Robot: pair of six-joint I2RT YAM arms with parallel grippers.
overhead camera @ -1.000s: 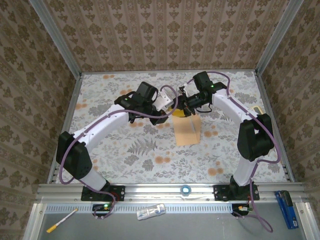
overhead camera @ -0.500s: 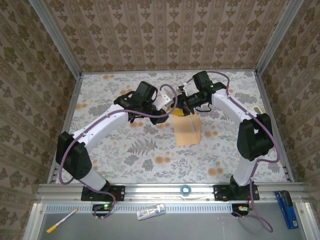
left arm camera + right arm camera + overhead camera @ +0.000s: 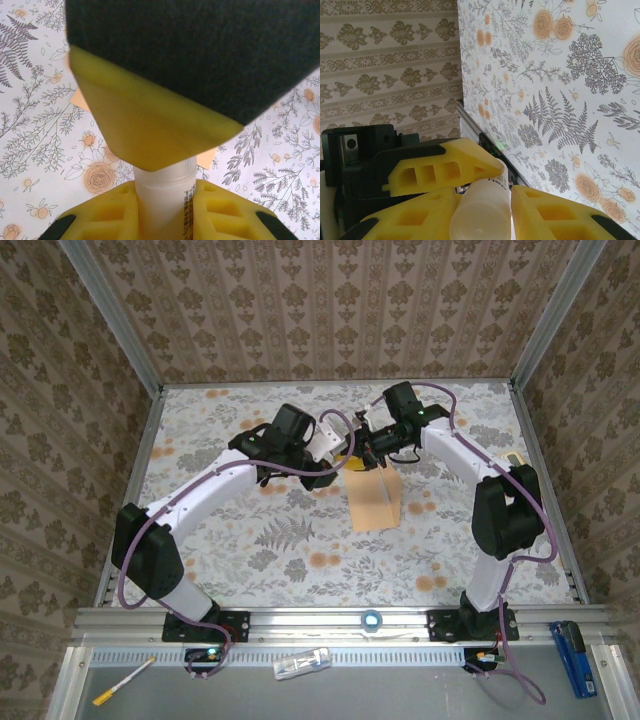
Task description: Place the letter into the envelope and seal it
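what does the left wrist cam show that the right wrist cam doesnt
Left wrist: tan corners of the envelope poking out behind the tube. Right wrist: the patterned wall and the table's metal rail. Both: the white tube clamped by the left gripper with the right gripper closing around its end, above the floral tablecloth.

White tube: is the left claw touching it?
Touching. The left wrist view shows the white tube pressed between the yellow fingers of the left claw, no gap on either side.
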